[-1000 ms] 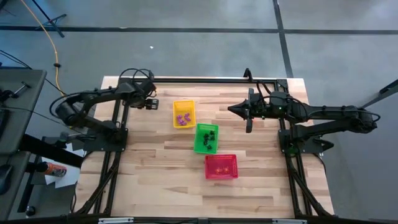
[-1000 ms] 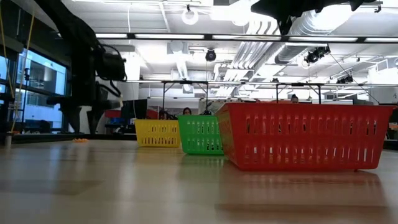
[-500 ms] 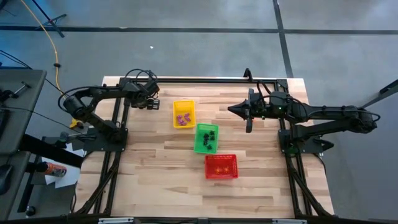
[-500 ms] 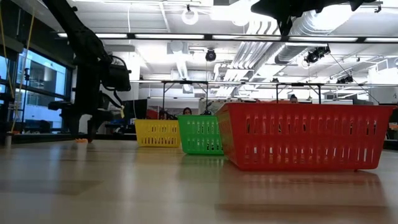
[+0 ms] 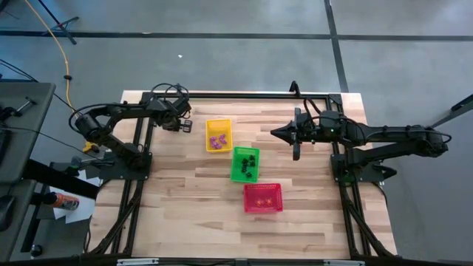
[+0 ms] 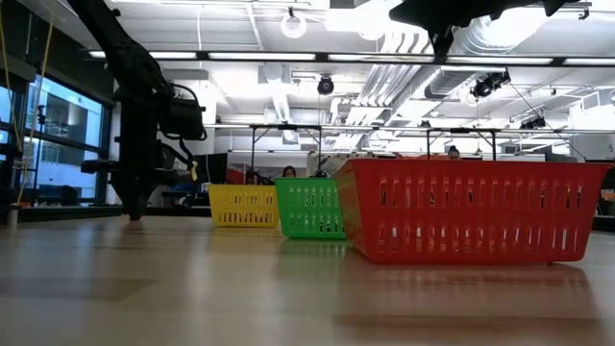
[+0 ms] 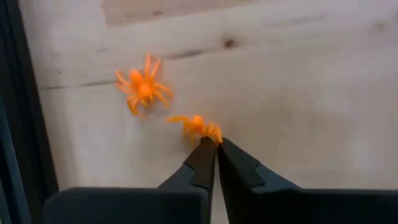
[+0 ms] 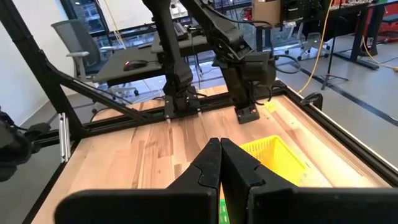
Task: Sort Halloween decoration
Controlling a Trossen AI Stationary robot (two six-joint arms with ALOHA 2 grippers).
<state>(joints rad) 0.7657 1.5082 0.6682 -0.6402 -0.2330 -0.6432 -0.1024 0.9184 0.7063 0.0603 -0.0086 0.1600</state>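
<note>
Two tiny orange spiders lie on the wood at the table's far left: one loose (image 7: 143, 90), one (image 7: 198, 126) at the tips of my left gripper (image 7: 216, 144), which is shut on it. In the high view that gripper (image 5: 183, 126) stands left of the yellow basket (image 5: 218, 135), which holds purple trinkets. The green basket (image 5: 245, 163) holds black ones and the red basket (image 5: 263, 197) orange ones. My right gripper (image 5: 274, 131) hovers shut, with nothing in it, right of the baskets. My left gripper pinches the nearer orange spider by its near side (image 7: 208, 134), at the legs, between its two fingertips only. The fingers come from above, pointing down. The spider's body and other legs lie flat on the table.
The three baskets stand in a slanting row across the table's middle. A black frame rail (image 7: 12, 106) runs close beside the spiders along the table's left side. Bare wood lies toward the near edge (image 5: 222, 236).
My left gripper has dropped to the table top, shifted slightly toward the yellow basket, and shut its fingers on the orange spider. The spider still lies on the wood. The right arm has kept still.
</note>
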